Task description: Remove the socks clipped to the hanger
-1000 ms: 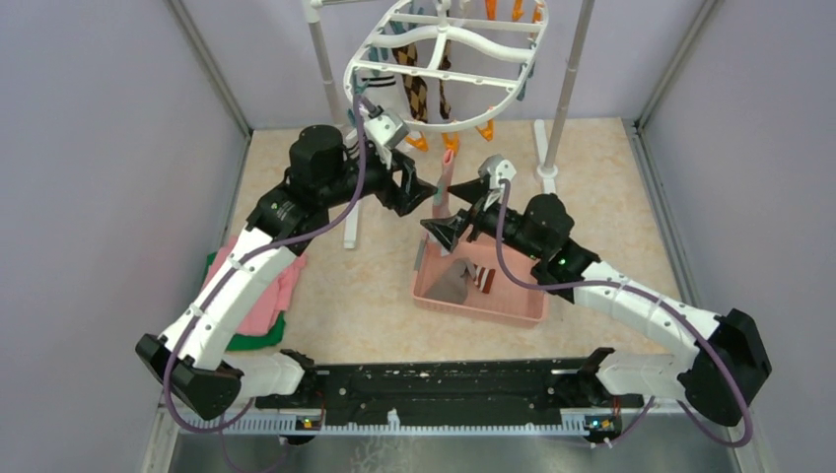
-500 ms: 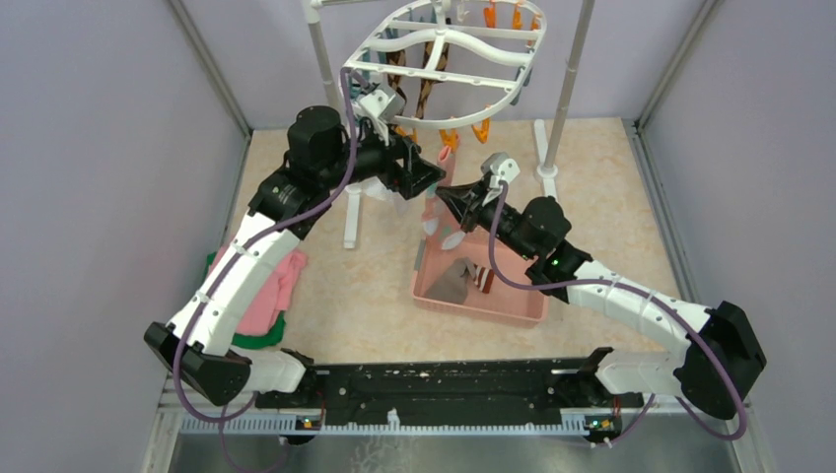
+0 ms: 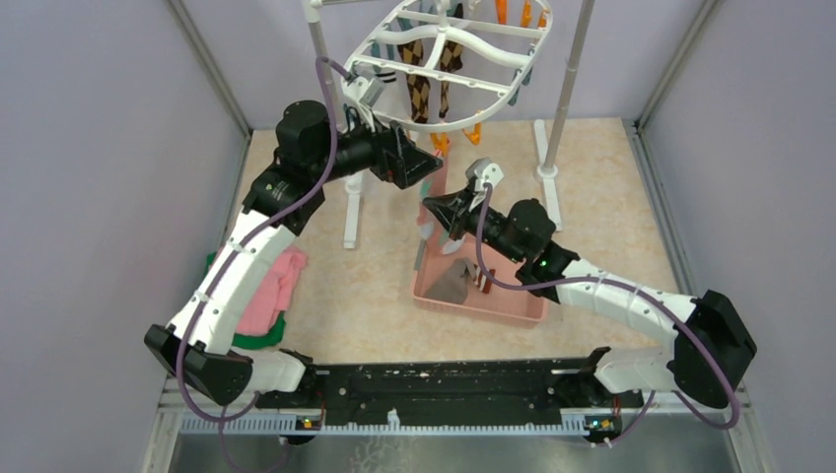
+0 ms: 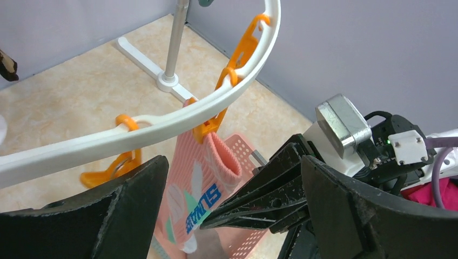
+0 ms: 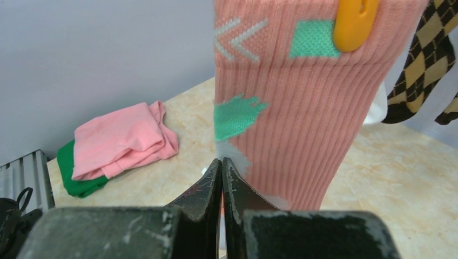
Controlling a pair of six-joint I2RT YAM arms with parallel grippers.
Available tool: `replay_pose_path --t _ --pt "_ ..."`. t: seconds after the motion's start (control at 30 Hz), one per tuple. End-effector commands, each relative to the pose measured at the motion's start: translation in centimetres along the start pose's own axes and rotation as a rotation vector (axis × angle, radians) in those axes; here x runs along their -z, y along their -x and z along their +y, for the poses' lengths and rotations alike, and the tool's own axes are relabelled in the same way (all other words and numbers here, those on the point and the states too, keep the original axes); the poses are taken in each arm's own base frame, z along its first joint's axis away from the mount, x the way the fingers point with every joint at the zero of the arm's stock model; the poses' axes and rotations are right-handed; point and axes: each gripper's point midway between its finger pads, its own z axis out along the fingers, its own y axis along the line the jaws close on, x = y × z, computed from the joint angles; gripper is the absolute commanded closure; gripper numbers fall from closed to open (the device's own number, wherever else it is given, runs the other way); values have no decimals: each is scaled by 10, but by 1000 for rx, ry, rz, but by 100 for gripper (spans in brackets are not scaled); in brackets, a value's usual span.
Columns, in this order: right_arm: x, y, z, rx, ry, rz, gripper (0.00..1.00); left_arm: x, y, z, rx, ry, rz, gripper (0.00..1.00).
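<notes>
Fingers on fabric: your right fingers [image 5: 220, 172] are pinched shut on the lower part of the pink sock [image 5: 302, 108], which hangs by its cuff from an orange clip [image 5: 354, 21] on the white hanger [image 3: 446, 126]. Your left fingers [image 3: 419, 166] stand wide open just beside that clip, holding nothing. Below, the pink basket [image 3: 513, 310] on the counter holds a grey-brown sock [image 3: 453, 283] with a striped cuff. Argyle socks [image 3: 419, 94] hang clipped farther back on the hanger.
</notes>
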Motion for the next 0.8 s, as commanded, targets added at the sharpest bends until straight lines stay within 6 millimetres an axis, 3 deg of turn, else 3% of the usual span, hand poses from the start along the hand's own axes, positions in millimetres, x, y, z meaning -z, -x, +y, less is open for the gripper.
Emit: replay_pose_path --t 0.0,0.2,0.43,0.6,0.77 --pt "-8 39 12 -15 32 -100 100 -2 29 -10 -1 -33 -81 1" --pt "-12 43 17 -39 49 -108 100 -13 31 4 21 10 -88 1" --pt "-17 40 19 -57 64 -95 100 -15 37 5 22 15 -109 1" --pt "-18 36 20 -67 68 -84 100 -12 42 6 -3 25 -127 9" --pt "-18 32 20 -81 69 -76 100 -13 43 12 -9 57 -133 24"
